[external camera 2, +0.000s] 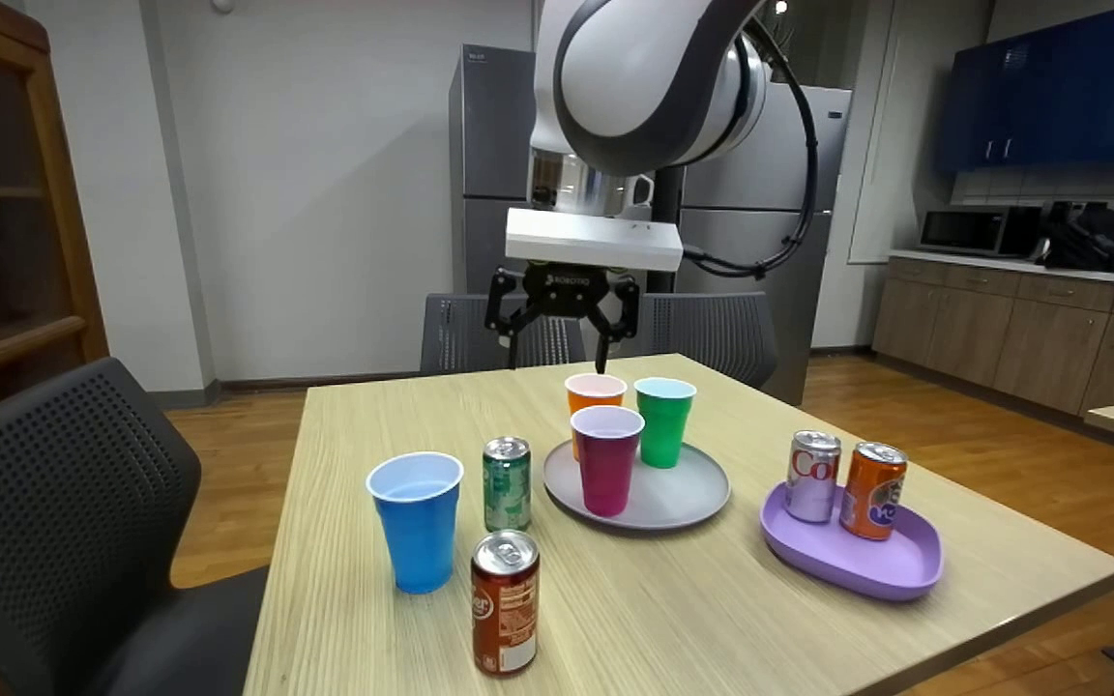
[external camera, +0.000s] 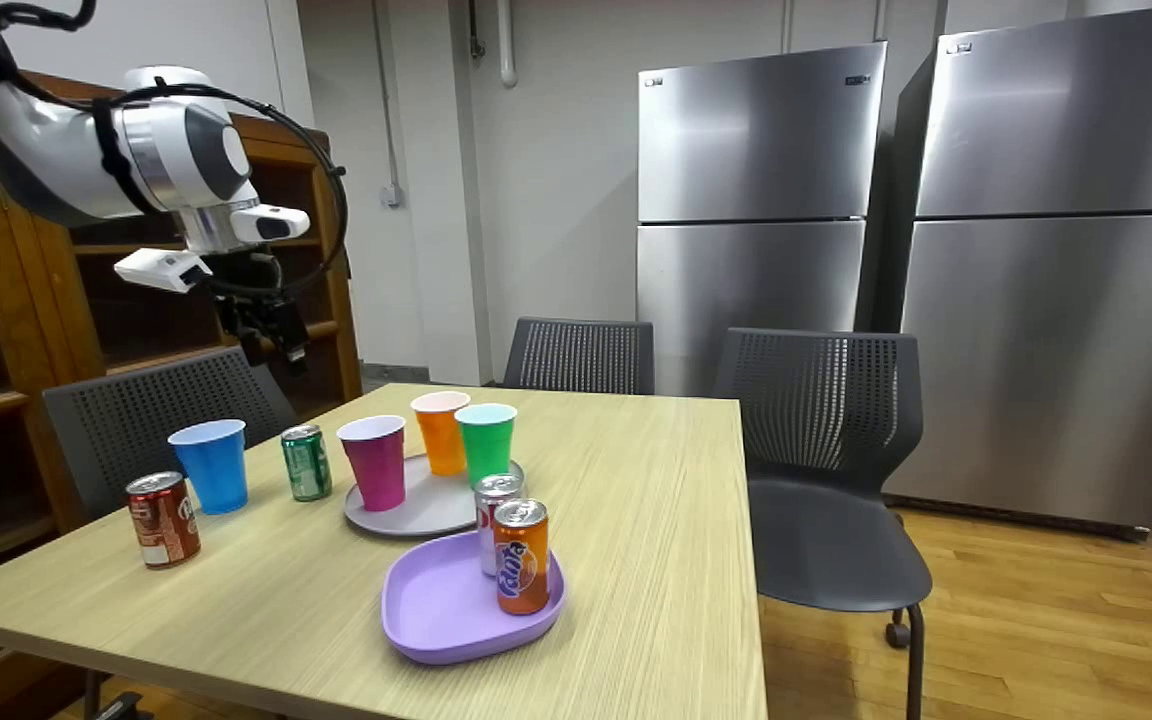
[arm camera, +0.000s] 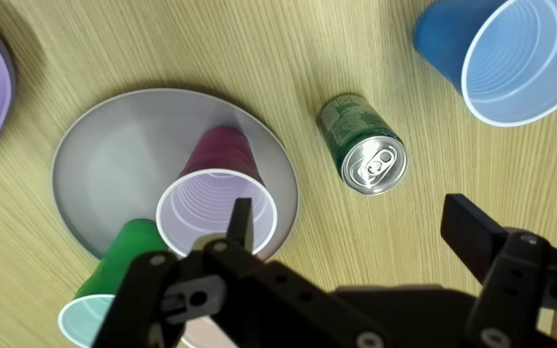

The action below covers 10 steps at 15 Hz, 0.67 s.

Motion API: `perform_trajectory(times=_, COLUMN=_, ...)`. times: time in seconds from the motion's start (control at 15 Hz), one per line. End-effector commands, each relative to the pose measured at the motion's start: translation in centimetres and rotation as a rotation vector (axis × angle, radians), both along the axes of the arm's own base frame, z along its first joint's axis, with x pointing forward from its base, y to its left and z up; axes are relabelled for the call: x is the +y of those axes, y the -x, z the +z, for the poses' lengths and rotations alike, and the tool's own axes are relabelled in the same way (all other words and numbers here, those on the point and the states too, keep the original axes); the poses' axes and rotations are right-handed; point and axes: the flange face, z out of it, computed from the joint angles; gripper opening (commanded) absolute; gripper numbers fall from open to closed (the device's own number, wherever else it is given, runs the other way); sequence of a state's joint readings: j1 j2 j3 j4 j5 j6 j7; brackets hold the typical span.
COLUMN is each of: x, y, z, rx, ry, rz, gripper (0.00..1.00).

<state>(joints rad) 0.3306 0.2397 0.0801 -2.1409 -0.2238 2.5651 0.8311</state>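
My gripper is open and empty above the far edge of the table, with nothing between its fingers. In the wrist view, the gap between its fingers lies just below a green can. The left finger overlaps a magenta cup, though it is well above it. The magenta, green and orange cups stand upright on a grey plate. The orange cup is mostly hidden behind the gripper in the wrist view. A blue cup stands near the green can.
A brown can stands near the blue cup. A purple tray holds a silver can and an orange can. Dark chairs surround the wooden table. A wooden cabinet stands behind the arm.
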Motion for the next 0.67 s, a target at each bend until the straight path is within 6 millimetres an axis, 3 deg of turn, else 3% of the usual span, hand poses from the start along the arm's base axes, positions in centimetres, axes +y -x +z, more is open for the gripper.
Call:
perform_trajectory(times=0.0, x=0.01, y=-0.05, z=0.0, rx=0.002, ry=0.0, rz=0.001, gripper=1.0)
perform_trajectory(times=0.6, x=0.16, y=-0.27, z=0.05, rx=0.004, ry=0.01, rz=0.041, gripper=1.0)
